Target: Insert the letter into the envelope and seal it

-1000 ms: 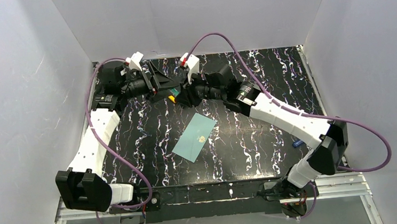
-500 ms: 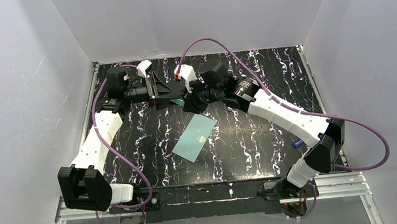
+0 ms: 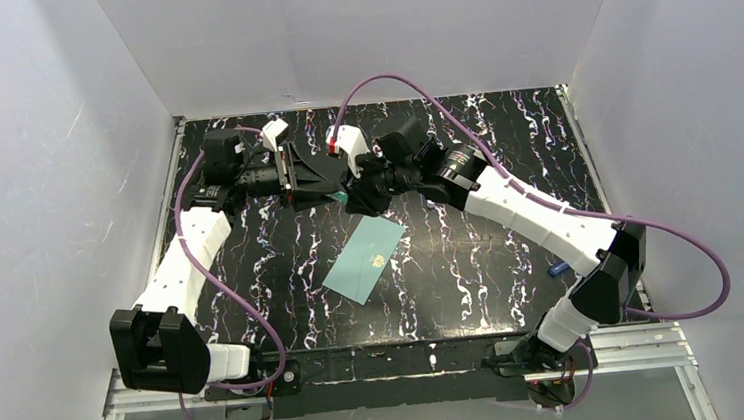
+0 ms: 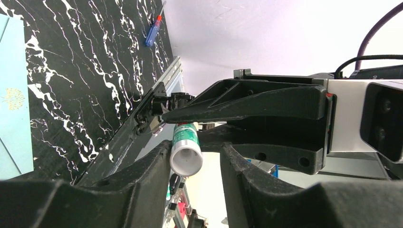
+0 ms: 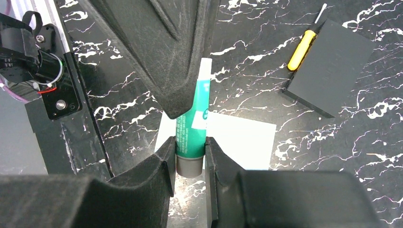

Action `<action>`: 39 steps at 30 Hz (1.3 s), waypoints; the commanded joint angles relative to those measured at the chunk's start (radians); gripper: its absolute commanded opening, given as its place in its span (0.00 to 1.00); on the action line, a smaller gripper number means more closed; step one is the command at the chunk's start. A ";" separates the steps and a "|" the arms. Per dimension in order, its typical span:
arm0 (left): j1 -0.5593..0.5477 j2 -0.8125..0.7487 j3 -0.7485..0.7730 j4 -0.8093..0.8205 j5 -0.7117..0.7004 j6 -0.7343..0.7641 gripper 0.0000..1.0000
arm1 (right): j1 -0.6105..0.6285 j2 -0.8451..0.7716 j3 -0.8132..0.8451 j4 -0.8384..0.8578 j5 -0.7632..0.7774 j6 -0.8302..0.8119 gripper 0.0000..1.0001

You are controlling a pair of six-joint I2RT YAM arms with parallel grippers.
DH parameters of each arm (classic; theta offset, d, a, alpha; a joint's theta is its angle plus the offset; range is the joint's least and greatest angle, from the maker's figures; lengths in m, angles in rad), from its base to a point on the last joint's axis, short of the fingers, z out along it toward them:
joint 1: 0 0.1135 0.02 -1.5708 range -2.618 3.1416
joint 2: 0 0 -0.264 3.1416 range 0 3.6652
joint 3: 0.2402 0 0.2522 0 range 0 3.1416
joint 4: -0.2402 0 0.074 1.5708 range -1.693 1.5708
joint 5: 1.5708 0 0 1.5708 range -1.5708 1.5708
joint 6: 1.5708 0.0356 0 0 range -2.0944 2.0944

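The pale teal envelope [image 3: 364,259] lies flat mid-table with its gold mark up; its edge also shows in the left wrist view [image 4: 12,95]. No separate letter is visible in any view. Both grippers meet in the air behind the envelope. My right gripper [image 5: 189,145] is shut on the grey base end of a green glue stick [image 5: 192,137]. My left gripper [image 4: 196,154] stands open around the stick's white cap [image 4: 186,159]: one finger touches it, and a gap shows at the other. A washed-out pale sheet [image 5: 242,140] lies on the table under the stick.
A flat black square pad [image 5: 332,66] with a yellow screwdriver [image 5: 302,50] against it lies just past the grippers. A blue screwdriver [image 3: 556,269] lies near the right arm's elbow. White walls enclose the marbled black table [image 3: 473,272] on three sides. A metal rail [image 3: 400,360] runs along the near edge.
The left gripper has moved in toward the right one and its jaws have narrowed around the glue stick's cap. The right gripper has shifted slightly toward the near edge with the stick. The envelope has not moved.
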 commanded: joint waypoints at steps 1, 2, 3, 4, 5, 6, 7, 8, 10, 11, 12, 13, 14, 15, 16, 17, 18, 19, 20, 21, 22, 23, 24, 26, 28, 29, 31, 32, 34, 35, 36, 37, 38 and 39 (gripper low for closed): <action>0.001 0.007 -0.010 -0.020 0.051 0.003 0.39 | 0.002 0.018 0.049 0.009 -0.025 -0.017 0.17; -0.001 0.009 -0.016 -0.020 0.048 0.003 0.39 | 0.002 0.019 0.050 0.011 -0.030 -0.018 0.17; -0.002 0.010 -0.021 -0.020 0.048 0.006 0.39 | 0.001 0.021 0.052 0.013 -0.035 -0.017 0.17; -0.002 0.013 -0.022 -0.020 0.045 0.006 0.39 | 0.001 0.022 0.053 0.014 -0.041 -0.017 0.17; -0.004 0.014 -0.025 -0.020 0.044 0.006 0.38 | 0.002 0.022 0.053 0.014 -0.047 -0.018 0.17; -0.004 0.017 -0.027 -0.020 0.044 0.006 0.38 | 0.001 0.025 0.055 0.012 -0.052 -0.017 0.17; -0.004 0.018 -0.026 -0.020 0.044 0.008 0.38 | 0.002 0.026 0.056 0.013 -0.055 -0.018 0.17; -0.004 0.020 -0.024 -0.020 0.044 0.009 0.36 | 0.002 0.028 0.057 0.012 -0.055 -0.018 0.17; -0.006 0.020 -0.025 -0.021 0.047 0.011 0.30 | 0.001 0.029 0.056 0.012 -0.053 -0.016 0.16; -0.006 0.018 -0.026 -0.020 0.050 0.014 0.26 | 0.001 0.030 0.055 0.014 -0.053 -0.015 0.16; -0.006 0.016 -0.024 -0.020 0.055 0.021 0.23 | 0.000 0.029 0.054 0.016 -0.053 -0.014 0.17; -0.006 0.013 -0.016 -0.045 0.055 0.042 0.17 | 0.000 0.028 0.054 0.019 -0.052 -0.010 0.17; -0.006 0.013 0.001 -0.089 0.049 0.084 0.11 | -0.001 0.031 0.059 0.015 -0.053 -0.003 0.17; -0.006 0.016 0.019 -0.129 0.044 0.120 0.03 | -0.002 0.037 0.066 0.007 -0.057 0.003 0.19; -0.006 0.018 0.030 -0.149 0.039 0.141 0.00 | -0.005 0.048 0.079 -0.007 -0.059 0.017 0.22; -0.006 0.018 0.035 -0.158 0.030 0.152 0.00 | -0.008 0.057 0.091 -0.022 -0.053 0.040 0.31; -0.006 0.017 0.042 -0.171 0.018 0.167 0.00 | -0.011 0.063 0.095 -0.030 -0.043 0.052 0.43; -0.006 0.017 0.050 -0.188 -0.002 0.189 0.00 | -0.012 0.058 0.085 -0.029 -0.029 0.062 0.55; -0.006 0.015 0.055 -0.203 -0.030 0.207 0.00 | -0.014 0.039 0.059 -0.005 -0.008 0.084 0.66; -0.003 0.013 0.057 -0.213 -0.062 0.221 0.00 | -0.017 0.008 0.017 0.036 0.015 0.109 0.75; -0.002 0.011 0.058 -0.223 -0.106 0.234 0.00 | -0.021 -0.026 -0.022 0.073 0.043 0.128 0.83; 0.001 0.008 0.056 -0.228 -0.154 0.242 0.00 | -0.025 -0.069 -0.068 0.122 0.079 0.174 0.94; 0.005 0.007 0.051 -0.229 -0.198 0.250 0.00 | -0.031 -0.100 -0.108 0.145 0.104 0.203 0.98; 0.014 0.003 0.034 -0.234 -0.297 0.263 0.00 | -0.049 -0.134 -0.159 0.147 0.142 0.261 0.99; 0.019 -0.003 0.021 -0.279 -0.465 0.296 0.00 | -0.065 -0.146 -0.187 0.121 0.201 0.332 0.99; 0.024 -0.006 0.015 -0.293 -0.509 0.306 0.00 | -0.070 -0.149 -0.203 0.107 0.252 0.367 0.98; 0.031 -0.019 0.007 -0.326 -0.602 0.322 0.00 | -0.093 -0.145 -0.237 0.071 0.419 0.448 0.96; 0.034 -0.029 0.008 -0.344 -0.640 0.329 0.00 | -0.111 -0.135 -0.248 0.043 0.479 0.503 0.93; 0.037 -0.055 0.016 -0.375 -0.704 0.335 0.00 | -0.170 -0.086 -0.242 -0.045 0.596 0.570 0.86; 0.037 -0.075 0.018 -0.376 -0.724 0.335 0.00 | -0.204 -0.051 -0.229 -0.099 0.641 0.624 0.85; 0.037 -0.098 0.017 -0.371 -0.741 0.333 0.00 | -0.242 -0.016 -0.219 -0.144 0.648 0.638 0.84; 0.037 -0.122 0.015 -0.363 -0.753 0.332 0.00 | -0.276 0.015 -0.221 -0.154 0.632 0.633 0.81; 0.036 -0.140 0.015 -0.358 -0.768 0.333 0.00 | -0.305 0.042 -0.225 -0.147 0.609 0.624 0.79; 0.037 -0.159 0.016 -0.355 -0.781 0.335 0.00 | -0.329 0.066 -0.236 -0.128 0.591 0.617 0.77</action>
